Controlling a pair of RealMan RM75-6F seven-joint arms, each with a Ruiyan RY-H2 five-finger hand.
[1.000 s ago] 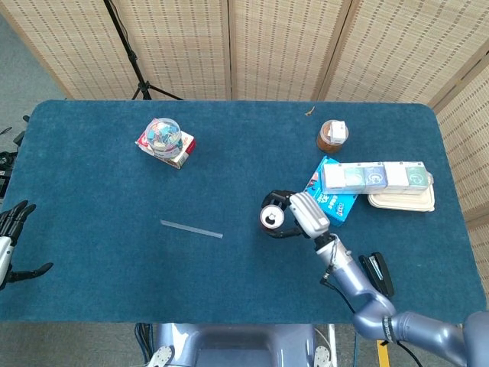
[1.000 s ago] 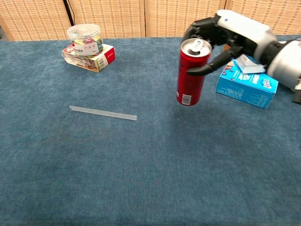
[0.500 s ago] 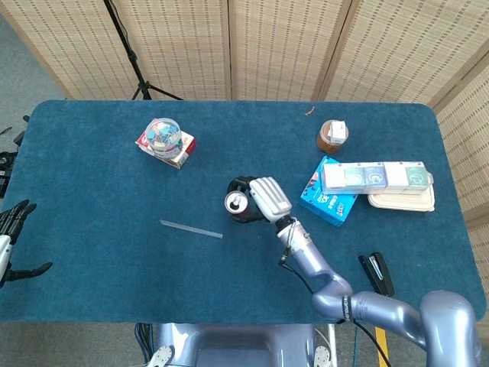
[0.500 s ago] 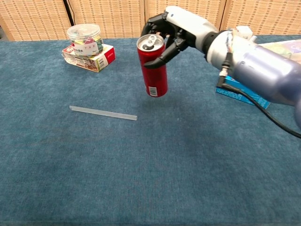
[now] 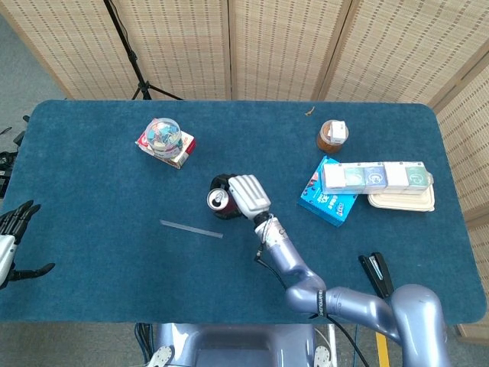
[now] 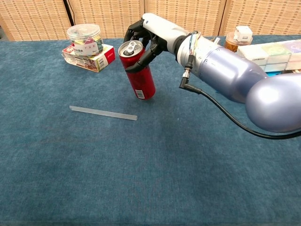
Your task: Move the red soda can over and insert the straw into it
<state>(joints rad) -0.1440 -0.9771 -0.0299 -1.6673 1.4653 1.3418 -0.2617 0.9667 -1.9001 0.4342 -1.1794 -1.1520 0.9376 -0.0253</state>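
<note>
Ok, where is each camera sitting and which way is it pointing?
Head view: high up, looking down on the table; shows the right robot hand with its arm, and the left robot hand at the edge.
Chest view: low, looking forward across the table; right arm only.
Shared: red soda can, straw.

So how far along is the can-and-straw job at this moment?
Done: nothing finished. In hand: the right hand grips the red soda can, tilted, near the straw. Left: set the can down, pick up the straw, insert it; the left hand is empty at the table edge.
</note>
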